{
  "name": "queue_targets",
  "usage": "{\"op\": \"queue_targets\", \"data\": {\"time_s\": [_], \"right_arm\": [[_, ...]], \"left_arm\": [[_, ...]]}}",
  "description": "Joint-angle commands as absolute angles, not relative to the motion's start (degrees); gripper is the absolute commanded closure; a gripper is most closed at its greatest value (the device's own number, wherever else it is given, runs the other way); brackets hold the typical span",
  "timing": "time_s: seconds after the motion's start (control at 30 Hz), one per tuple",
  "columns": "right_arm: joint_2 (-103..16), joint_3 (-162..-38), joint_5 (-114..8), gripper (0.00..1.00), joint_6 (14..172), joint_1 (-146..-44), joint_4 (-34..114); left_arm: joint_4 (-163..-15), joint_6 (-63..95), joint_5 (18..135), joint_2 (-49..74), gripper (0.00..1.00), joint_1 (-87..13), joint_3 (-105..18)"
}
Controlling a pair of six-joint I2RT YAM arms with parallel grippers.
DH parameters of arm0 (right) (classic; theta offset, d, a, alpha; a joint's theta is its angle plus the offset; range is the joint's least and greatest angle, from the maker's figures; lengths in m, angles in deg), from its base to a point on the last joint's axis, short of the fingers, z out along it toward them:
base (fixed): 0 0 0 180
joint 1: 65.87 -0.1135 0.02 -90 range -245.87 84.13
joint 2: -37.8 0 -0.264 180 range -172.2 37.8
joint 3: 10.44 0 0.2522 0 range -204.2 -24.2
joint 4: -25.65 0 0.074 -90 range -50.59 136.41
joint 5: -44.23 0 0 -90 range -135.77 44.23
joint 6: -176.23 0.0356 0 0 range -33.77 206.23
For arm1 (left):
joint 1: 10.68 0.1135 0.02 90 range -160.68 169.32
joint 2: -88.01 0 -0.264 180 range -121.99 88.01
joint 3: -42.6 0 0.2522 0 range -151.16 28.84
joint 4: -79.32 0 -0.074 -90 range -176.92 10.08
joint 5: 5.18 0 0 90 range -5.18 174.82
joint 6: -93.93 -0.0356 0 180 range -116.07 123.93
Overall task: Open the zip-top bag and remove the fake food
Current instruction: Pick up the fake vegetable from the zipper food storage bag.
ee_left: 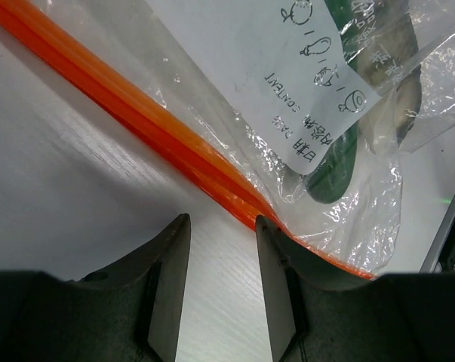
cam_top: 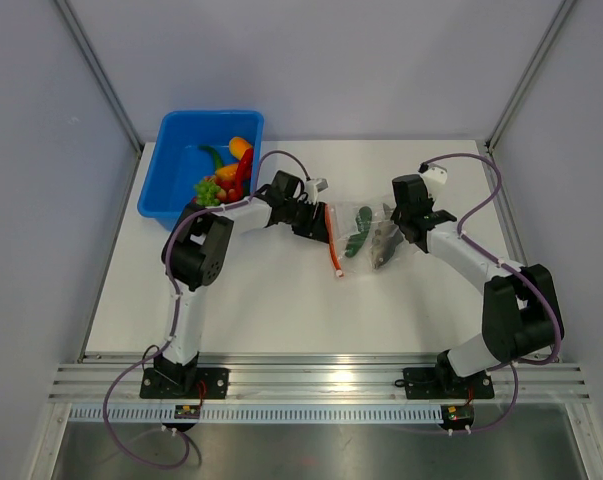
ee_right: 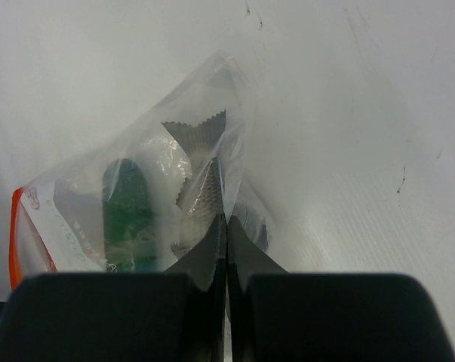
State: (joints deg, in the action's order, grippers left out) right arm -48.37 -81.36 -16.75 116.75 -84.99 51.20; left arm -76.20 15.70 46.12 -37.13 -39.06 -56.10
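Note:
The zip-top bag (cam_top: 369, 232) lies in the middle of the table, its orange zip strip (cam_top: 333, 243) on the left side. Inside it are a green cucumber (cam_top: 358, 241) and a grey fish (cam_top: 384, 246). My left gripper (cam_top: 319, 228) is at the strip, open. In the left wrist view the left gripper (ee_left: 222, 220) has only bare table between its fingers, and the zip strip (ee_left: 136, 113) runs just past the right fingertip, below the white label (ee_left: 310, 83). My right gripper (ee_right: 226, 219) is shut on a fold of the bag (ee_right: 235, 128) beside the fish (ee_right: 201, 188) and the cucumber (ee_right: 127, 204).
A blue tub (cam_top: 171, 150) stands at the back left holding several toy foods (cam_top: 226, 178): green grapes, red and yellow-orange pieces. Grey walls and metal posts close in the table at the back and sides.

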Motion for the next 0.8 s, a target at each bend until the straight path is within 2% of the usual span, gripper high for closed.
{"op": "queue_targets", "data": {"time_s": [0.0, 0.27, 0.4, 0.43, 0.47, 0.77], "right_arm": [[-47.98, -81.15, -16.33, 1.0, 117.69, -84.59, 48.9], [-47.98, -80.71, -17.56, 1.0, 118.13, -84.68, 48.37], [-48.24, -80.45, -18.17, 1.0, 118.31, -84.59, 48.03], [-48.24, -80.36, -18.52, 1.0, 118.31, -84.68, 47.94], [-48.24, -80.18, -18.7, 1.0, 118.48, -84.59, 47.76], [-48.42, -79.83, -19.75, 1.0, 118.49, -84.59, 47.23]], "left_arm": [[-79.18, 17.99, 43.69, -39.08, 0.56, -39.42, -56.5], [-85.59, 19.84, 40.27, -38.47, 0.53, -39.42, -54.65], [-86.65, 19.49, 39.91, -38.56, 0.45, -39.42, -54.13], [-86.57, 19.23, 39.91, -38.56, 0.4, -39.51, -53.95], [-88.39, 18.88, 39.65, -38.64, 0.38, -39.42, -53.78], [-90.25, 15.88, 40.53, -37.33, 0.37, -40.3, -52.2]]}}
